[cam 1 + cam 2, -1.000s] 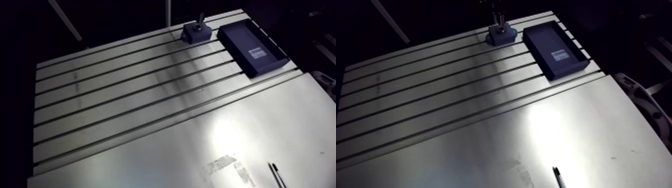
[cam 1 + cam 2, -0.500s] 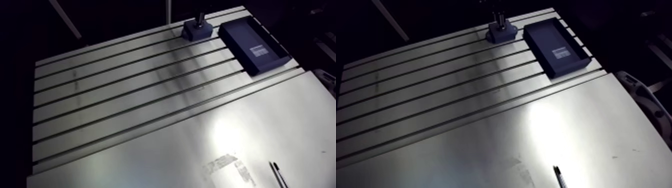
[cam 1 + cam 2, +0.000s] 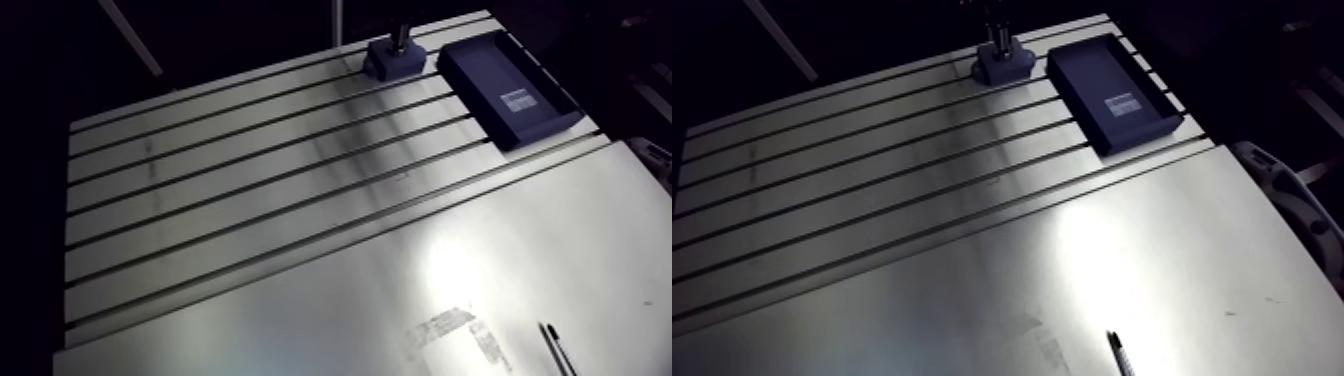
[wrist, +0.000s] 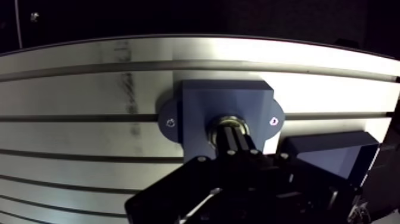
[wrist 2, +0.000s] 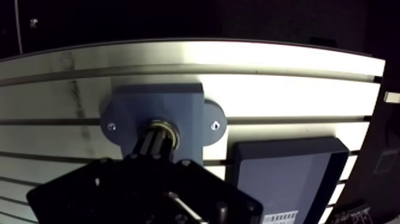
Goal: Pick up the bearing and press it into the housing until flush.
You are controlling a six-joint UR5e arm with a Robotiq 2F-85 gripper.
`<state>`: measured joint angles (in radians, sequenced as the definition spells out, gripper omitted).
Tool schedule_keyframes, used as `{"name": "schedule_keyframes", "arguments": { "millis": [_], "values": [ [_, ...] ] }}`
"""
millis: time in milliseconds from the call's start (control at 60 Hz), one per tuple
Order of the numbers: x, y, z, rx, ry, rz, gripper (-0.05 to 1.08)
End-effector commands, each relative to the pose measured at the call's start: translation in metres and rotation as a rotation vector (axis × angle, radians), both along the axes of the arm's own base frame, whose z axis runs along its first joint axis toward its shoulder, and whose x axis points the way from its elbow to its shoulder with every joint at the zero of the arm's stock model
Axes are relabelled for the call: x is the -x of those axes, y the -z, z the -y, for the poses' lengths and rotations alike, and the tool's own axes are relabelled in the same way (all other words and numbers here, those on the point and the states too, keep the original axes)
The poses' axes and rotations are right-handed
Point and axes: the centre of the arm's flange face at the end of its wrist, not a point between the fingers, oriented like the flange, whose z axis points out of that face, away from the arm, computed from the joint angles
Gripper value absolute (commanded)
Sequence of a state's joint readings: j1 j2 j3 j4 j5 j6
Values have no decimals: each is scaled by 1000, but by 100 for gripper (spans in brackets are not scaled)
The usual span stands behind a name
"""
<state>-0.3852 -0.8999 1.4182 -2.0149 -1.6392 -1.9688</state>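
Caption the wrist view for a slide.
Gripper poised at the bearing in the blue housing on the slotted table, dark tray alongside.

I have broad free passage over the slotted table (image 3: 250, 195) and its smooth near plate. At the far edge the housing (image 3: 386, 65) and the dark tray (image 3: 480, 92) stand just beside each other, leaving only a narrow gap. A pen (image 3: 552, 348) lies by the near edge.

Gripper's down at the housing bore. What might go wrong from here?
1. The gripper hides much of the bearing, so I cannot tell whether it sits square in the housing; a tilted press might jam it.
2. The tray lies close beside the housing; a sideways retreat might knock it.
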Motion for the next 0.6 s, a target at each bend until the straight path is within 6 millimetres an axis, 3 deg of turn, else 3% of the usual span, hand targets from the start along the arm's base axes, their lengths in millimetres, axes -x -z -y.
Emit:
{"name": "schedule_keyframes", "arguments": {
  "millis": [17, 600],
  "values": [
    [0, 1, 0, -2, -3, 3, 108],
    [-1, 1, 2, -2, -7, 3, 108]
  ]
}}
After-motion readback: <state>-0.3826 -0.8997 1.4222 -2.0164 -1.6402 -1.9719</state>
